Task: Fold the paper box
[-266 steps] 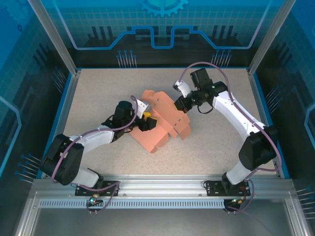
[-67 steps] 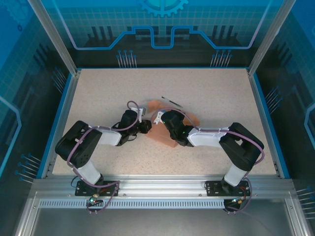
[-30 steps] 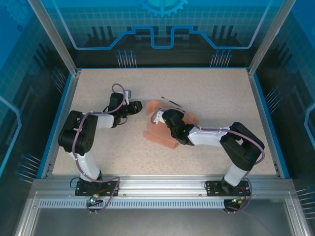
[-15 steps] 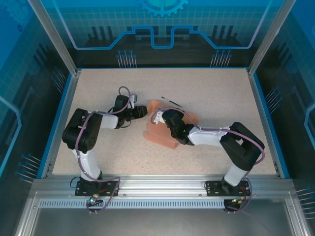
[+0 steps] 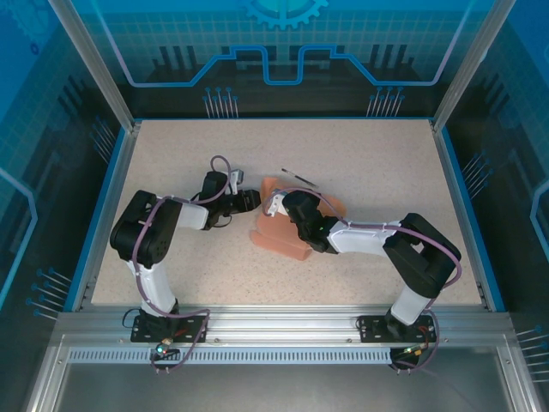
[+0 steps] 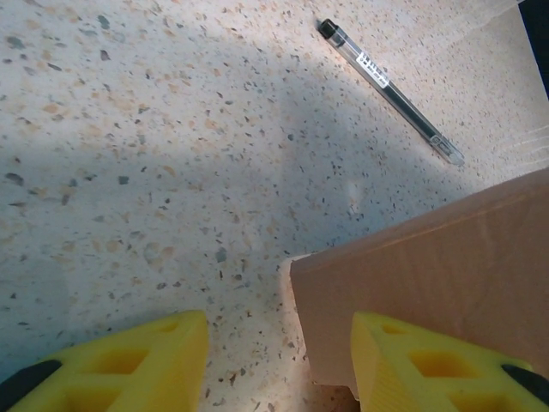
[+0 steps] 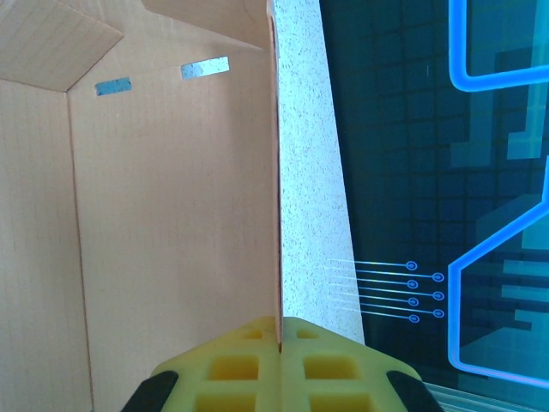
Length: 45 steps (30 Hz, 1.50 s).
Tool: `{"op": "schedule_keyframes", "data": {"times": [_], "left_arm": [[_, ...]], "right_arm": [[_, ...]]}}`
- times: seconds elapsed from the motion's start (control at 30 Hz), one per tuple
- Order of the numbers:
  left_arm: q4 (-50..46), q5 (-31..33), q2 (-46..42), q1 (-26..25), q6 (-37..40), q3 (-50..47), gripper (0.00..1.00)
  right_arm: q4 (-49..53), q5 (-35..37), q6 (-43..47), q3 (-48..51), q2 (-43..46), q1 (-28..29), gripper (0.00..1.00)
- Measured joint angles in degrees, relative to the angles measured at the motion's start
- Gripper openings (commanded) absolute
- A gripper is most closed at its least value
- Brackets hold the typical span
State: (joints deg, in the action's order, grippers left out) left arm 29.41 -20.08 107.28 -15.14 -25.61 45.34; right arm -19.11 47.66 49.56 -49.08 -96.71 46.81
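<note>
Right tool pinches the paper box on the surface.
Its pads clamp an upright panel edge; the left tool, jaws partly apart and empty, sits just beside the box's corner, a pen beyond.

The white-shelled, black-jointed left arm and its twin right arm carry looping grey-purple cables and stand on black bolted base plates. The left gripper and right gripper have yellow block fingers (square hollows, black backs).
</note>
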Motion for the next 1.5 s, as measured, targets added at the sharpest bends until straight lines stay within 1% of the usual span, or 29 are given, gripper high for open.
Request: {"op": "schedule_keyframes", "data": {"times": [0.27,0.43,0.93,1.37,1.5], "left_arm": [[1.4,-0.8,0.0,-0.9,-0.2,-0.6,0.50],[3.1,-1.5,0.0,-1.5,-1.5,-0.6,0.50],[3.9,-2.4,0.0,-2.9,-0.8,-0.6,0.50],[6.6,-3.0,0.0,-2.9,9.7,-0.7,0.50],[9.0,-4.2,0.1,-2.9,12.3,-1.2,0.50]], "right_arm": [[0.0,-0.2,0.0,0.0,0.0,0.0,0.00],[0.0,-0.2,0.0,0.0,0.0,0.0,0.00],[0.1,-1.1,0.0,0.0,0.0,-0.3,0.00],[4.1,-8.8,-0.6,-1.7,2.1,-3.4,0.00],[5.3,-10.8,-0.6,-2.3,2.3,-3.9,0.00]]}}
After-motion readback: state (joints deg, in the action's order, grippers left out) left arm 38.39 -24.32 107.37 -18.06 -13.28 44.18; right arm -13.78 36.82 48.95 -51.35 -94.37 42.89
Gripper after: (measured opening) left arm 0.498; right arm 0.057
